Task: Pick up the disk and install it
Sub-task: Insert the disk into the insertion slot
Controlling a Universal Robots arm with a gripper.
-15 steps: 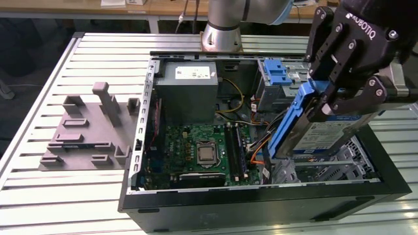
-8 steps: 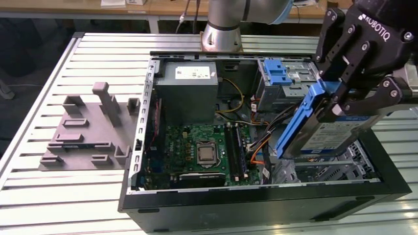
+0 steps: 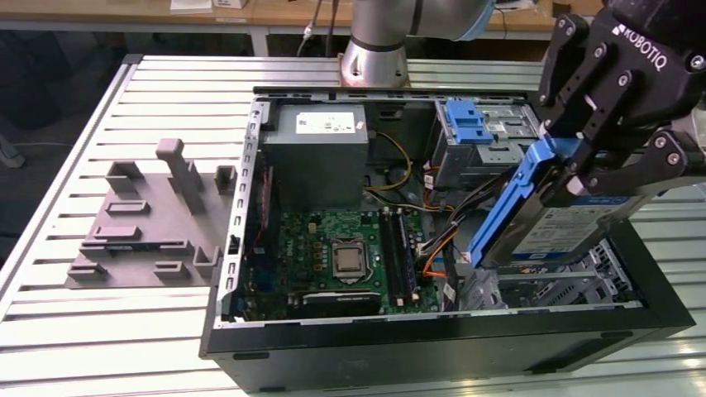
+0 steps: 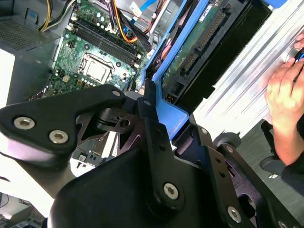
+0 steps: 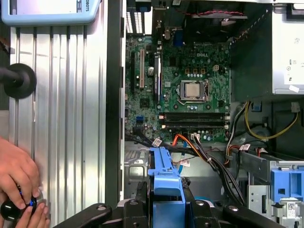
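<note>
**Disk in the tool, tilted over the open case**

I have the computer case (image 3: 441, 335) lying on its side on the slatted metal desk (image 3: 99, 331), its side panel off, so I can see straight in; the green motherboard (image 3: 331, 256) covers the floor of it, with the processor socket near its middle; the grey power supply box (image 3: 314, 157) sits in the far corner beside the arm's base (image 3: 375, 45); a metal drive cage (image 3: 502, 136) stands at the far end on the exterior view's right, with a bright blue latch (image 3: 469, 120) on top of it; bundles of orange, yellow and black cables (image 3: 436, 248) run between the board and the cage.

On the desk outside the case, toward the exterior view's left, lies a grey moulded fixture (image 3: 149, 219) with upright posts.

The tool (image 3: 601, 178) is clenched on the upper end of the disk (image 3: 551, 236), one finger on each face; the disk hangs tilted below the tool, label side out, its blue rail toward the motherboard and its lower end inside the case opening near the orange cables, above a perforated metal bay (image 3: 551, 289); I cannot tell whether that end touches anything.

In the second wrist view the disk's green underside (image 4: 199, 42) faces the camera; in the first wrist view a person's hand (image 5: 16, 173) rests on the desk beside the case.
</note>
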